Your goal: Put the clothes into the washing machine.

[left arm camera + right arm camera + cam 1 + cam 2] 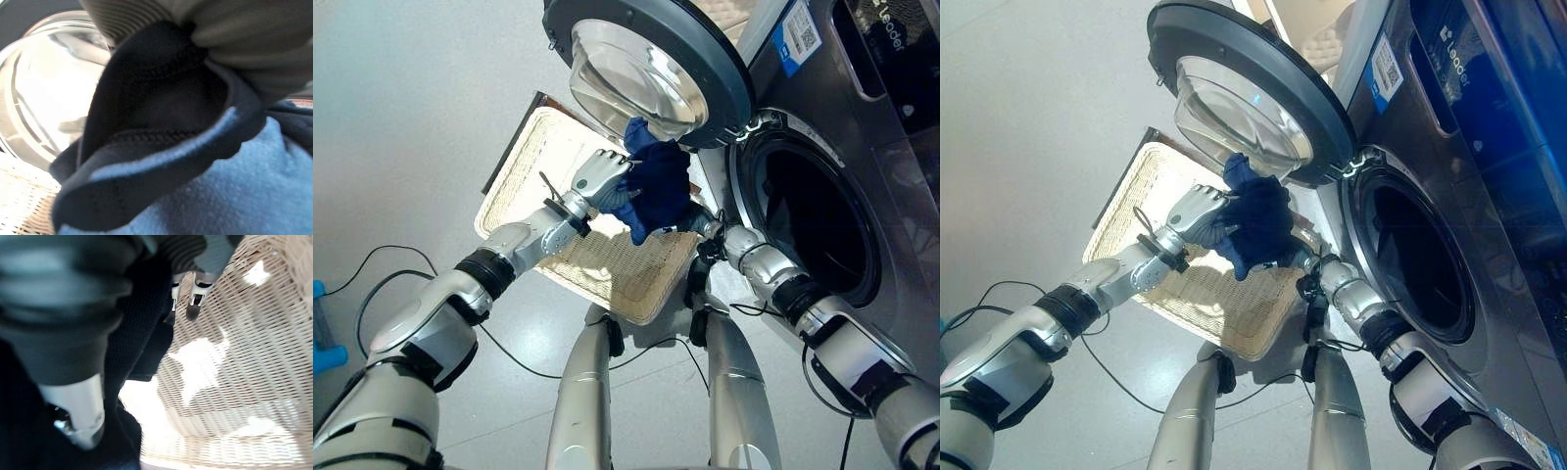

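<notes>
A dark blue garment point(656, 186) with a lighter blue inside hangs bunched between my two hands, above a flat wicker basket point(607, 279). My left hand point(597, 179) grips its left side with curled fingers; in the left wrist view the fingers pinch a fold of the cloth point(161, 122). My right hand point(1305, 241) is tucked under the garment's right edge, and its thumb point(80, 406) and fingers have dark cloth point(139, 328) between them. Just right of the garment is the washing machine's dark drum opening point(813, 215). Its round glass door point(646, 59) stands open right above the garment.
The wicker basket lies on the pale floor in front of the machine, with a dark board point(509, 147) along its far left side. A blue object point(319, 338) sits at the left edge. The machine's grey front point(901, 117) takes up the right side.
</notes>
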`<state>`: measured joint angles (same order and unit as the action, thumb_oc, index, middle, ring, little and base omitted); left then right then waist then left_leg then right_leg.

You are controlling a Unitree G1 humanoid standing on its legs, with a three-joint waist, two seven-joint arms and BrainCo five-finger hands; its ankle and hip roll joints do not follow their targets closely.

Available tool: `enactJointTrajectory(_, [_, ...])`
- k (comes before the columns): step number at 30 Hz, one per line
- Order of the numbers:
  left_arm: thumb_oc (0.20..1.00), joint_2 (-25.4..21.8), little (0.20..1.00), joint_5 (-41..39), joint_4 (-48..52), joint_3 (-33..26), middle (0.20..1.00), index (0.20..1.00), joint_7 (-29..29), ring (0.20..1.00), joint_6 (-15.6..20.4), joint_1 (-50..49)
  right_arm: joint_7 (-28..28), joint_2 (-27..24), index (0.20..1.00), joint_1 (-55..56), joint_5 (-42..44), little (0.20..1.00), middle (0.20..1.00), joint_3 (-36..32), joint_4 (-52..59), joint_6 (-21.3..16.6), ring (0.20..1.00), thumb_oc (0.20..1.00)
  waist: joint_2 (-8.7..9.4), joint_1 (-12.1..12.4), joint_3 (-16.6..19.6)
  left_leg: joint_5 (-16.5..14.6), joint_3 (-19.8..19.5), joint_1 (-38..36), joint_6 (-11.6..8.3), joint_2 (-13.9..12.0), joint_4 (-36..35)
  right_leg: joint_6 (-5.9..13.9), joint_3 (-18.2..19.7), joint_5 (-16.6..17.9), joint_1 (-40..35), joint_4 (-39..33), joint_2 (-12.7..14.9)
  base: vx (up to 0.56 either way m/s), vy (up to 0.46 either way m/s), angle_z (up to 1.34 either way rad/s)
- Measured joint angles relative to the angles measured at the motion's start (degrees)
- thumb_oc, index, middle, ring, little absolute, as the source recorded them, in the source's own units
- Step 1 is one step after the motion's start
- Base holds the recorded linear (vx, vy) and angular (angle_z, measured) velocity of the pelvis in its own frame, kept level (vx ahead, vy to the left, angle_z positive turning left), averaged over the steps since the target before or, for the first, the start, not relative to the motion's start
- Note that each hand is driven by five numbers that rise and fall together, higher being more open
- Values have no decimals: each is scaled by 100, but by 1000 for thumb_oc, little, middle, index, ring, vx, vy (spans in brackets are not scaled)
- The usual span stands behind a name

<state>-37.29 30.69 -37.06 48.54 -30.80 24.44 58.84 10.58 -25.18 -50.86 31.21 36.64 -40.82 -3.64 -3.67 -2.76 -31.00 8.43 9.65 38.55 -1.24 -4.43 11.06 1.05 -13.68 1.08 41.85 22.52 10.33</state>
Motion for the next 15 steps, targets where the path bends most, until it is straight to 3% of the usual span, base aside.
enactJointTrajectory(8, [200,16,200,3,-1,-1,200,200,44,200,0,1,-610,128,200,1,104,200,200,-223,-1,-345,200,200,0,-86,0,-3,26,5,0,4,-16,-3,12,-11,25,0,0,0,0,0])
enactJointTrajectory(15, [200,27,200,8,-1,1,200,200,48,200,-3,11,-743,120,200,16,181,200,200,-246,-6,-461,200,200,0,-111,0,-5,59,2,-4,2,-15,-27,39,-1,40,0,-8,1,2,-1])
